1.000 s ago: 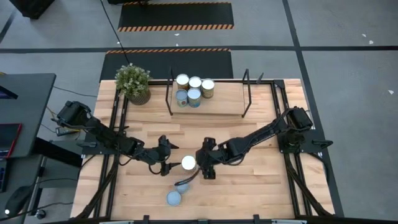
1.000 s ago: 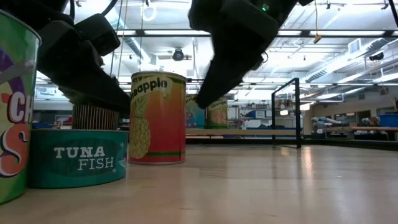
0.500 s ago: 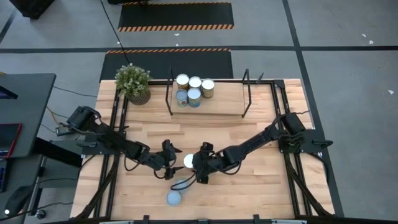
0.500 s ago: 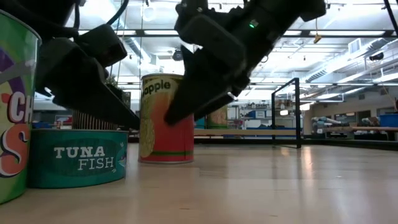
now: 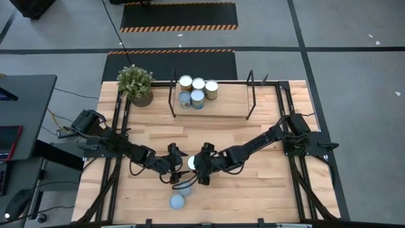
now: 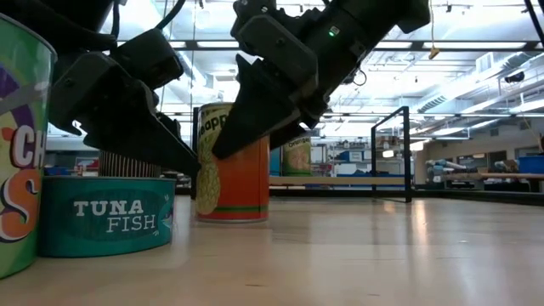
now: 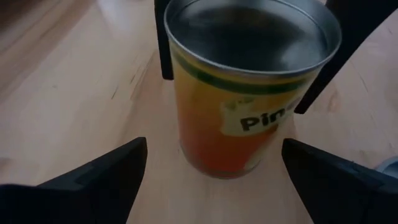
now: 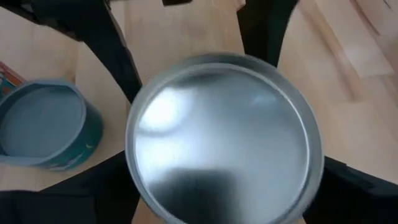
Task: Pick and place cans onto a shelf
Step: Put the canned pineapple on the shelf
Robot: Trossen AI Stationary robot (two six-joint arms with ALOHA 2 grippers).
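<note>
Near the lower middle of the high view, both grippers meet around one pineapple can [image 5: 190, 163]. The right gripper [image 8: 224, 205] has its jaws spread wide, one finger on each side of the silver lid, not yet pressed on the can; I judge it is placed so in order to close on the sides. The left gripper [image 7: 214, 171] also has its jaws released, and the can stands upright between its two fingers, a little beyond the tips. Just below, toward the lower edge of that view, a flat tuna can [image 6: 106, 226] sits on the counter [image 5: 266, 183], and one more can [image 5: 177, 201] lies nearer the edge. At the top middle, the shelf [image 5: 228, 101] already carries five cans [image 5: 197, 91] grouped at its left end, beside the potted plant [image 5: 135, 83].
</note>
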